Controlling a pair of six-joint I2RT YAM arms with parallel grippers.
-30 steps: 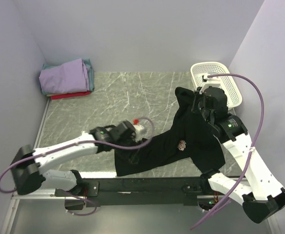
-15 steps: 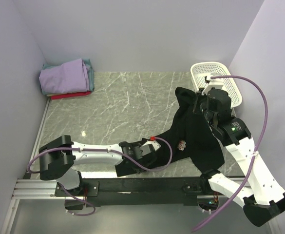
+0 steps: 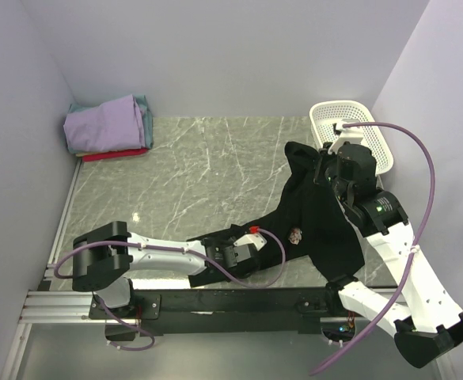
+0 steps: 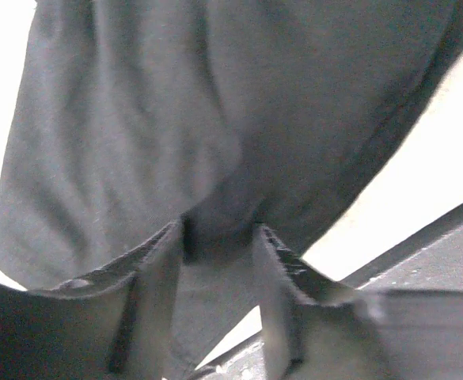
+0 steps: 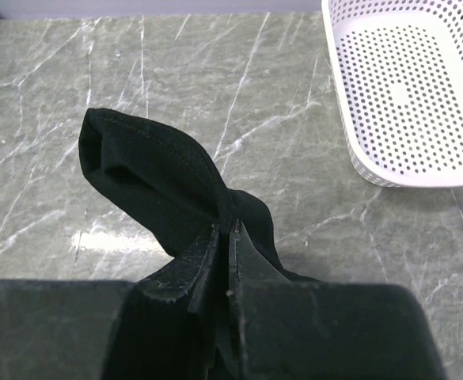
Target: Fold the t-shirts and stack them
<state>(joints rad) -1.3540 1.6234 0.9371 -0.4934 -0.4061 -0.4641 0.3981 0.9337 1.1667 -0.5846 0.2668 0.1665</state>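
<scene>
pale lavender walls point(image 3: 215, 55); grey marbled tabletop point(image 3: 207, 166); soft even light

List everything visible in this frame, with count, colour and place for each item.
black t-shirt: one, black with a small rose print, spread on the table's right side, reaching its near edge
folded stack: three, lavender t-shirt on top, teal t-shirt and red t-shirt below, far left corner
basket: one, white mesh, far right corner
table: one, grey marble pattern
left arm: one, white and black, low at the shirt's near-left edge; left fingers either side of a cloth fold, grip unclear
right arm: one, white and black; right fingers pinched on the shirt's far end
</scene>
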